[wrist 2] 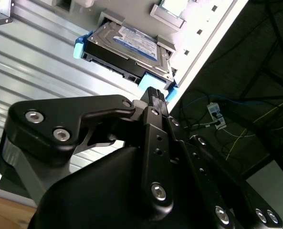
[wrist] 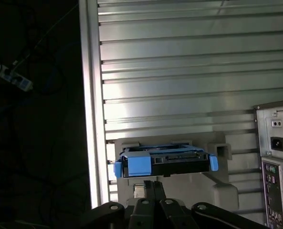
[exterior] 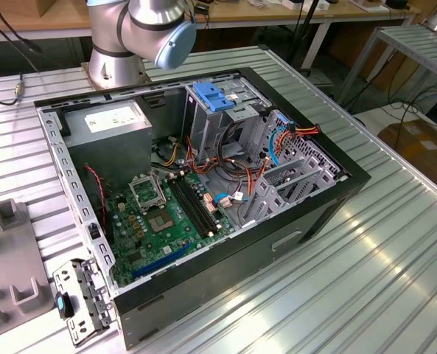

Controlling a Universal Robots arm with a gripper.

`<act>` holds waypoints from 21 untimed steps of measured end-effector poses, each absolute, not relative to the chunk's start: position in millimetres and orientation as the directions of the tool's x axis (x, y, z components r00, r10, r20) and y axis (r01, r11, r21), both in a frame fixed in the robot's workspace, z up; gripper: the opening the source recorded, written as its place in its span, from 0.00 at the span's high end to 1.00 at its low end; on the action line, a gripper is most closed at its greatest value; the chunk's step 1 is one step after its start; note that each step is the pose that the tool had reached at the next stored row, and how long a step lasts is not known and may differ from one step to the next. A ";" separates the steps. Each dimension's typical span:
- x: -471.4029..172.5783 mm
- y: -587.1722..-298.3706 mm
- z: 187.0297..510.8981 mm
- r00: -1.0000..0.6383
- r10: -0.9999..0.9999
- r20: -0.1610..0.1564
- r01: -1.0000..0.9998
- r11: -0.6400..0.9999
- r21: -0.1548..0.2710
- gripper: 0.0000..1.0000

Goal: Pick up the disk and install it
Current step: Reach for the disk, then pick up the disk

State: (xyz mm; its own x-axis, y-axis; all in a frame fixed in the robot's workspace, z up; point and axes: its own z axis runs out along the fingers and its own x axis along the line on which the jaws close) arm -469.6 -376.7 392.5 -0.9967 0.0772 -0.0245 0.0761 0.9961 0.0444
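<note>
**A:** Where is the disk?

**B:** The disk [wrist 2: 127, 47] stands on edge in a grey moulded holder [wrist: 217, 191] on the ribbed aluminium table [wrist: 179, 71], close to the table's edge. Blue side rails [wrist 2: 79, 47] clip onto its ends.

**A:** Any writing on it?

**B:** A white-and-blue label [wrist 2: 139, 40] faces sideways, but its print is too small to make out. In the exterior view the power supply [exterior: 111, 122] carries a white sticker [exterior: 107, 116], equally unreadable.

**A:** And the pincer?

**B:** In both wrist views the gripper [wrist: 153, 183] hangs just short of the disk. Its fingers look pressed together with nothing between them.

**A:** The computer?

**B:** The open computer case [exterior: 277, 243] lies on its side. Its green motherboard [exterior: 166, 214] is exposed, and a blue latch [exterior: 214, 96] sits on the drive cage at the far side. The arm [exterior: 152, 29] rises beyond it.
</note>
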 end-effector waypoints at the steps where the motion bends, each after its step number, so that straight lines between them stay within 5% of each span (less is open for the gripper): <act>1: -469.7 -376.8 392.6 -0.997 0.077 -0.025 0.076 0.996 0.044 0.89; 21: -470.0 -376.7 392.6 -1.000 -0.011 -0.024 -0.012 0.999 0.044 0.89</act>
